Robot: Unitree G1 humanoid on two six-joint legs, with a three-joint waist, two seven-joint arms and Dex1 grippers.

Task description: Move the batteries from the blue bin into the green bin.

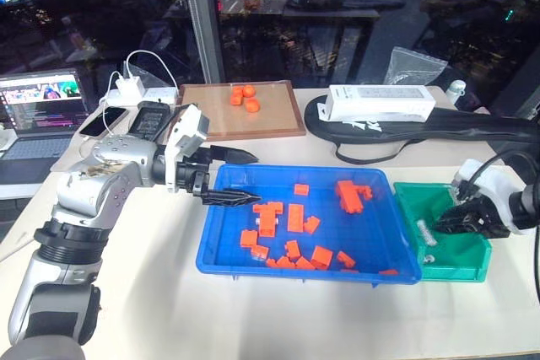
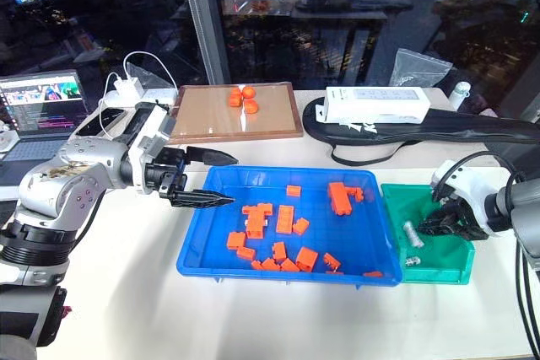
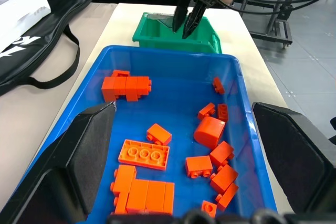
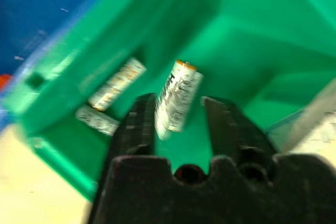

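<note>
The blue bin (image 1: 371, 229) lies mid-table holding several orange bricks (image 1: 295, 217). My left gripper (image 1: 249, 177) hovers level over the bin's left rim, open wide with nothing between its fingers (image 3: 94, 145). The green bin (image 1: 460, 252) stands against the blue bin's right side. My right gripper (image 1: 451, 221) points down into it, open. One of the batteries (image 4: 177, 95) is loose below its fingers (image 4: 139, 121), clear of both. Two more batteries (image 4: 116, 83) lie on the green bin's floor, both of them visible from above (image 2: 411, 233).
A wooden-framed board (image 1: 211, 115) with orange pieces lies behind the blue bin. A white box (image 1: 380, 103) rests on a black bag (image 1: 472, 128) at the back right. A laptop (image 1: 38, 115), phones and a charger (image 1: 135, 90) sit at the back left.
</note>
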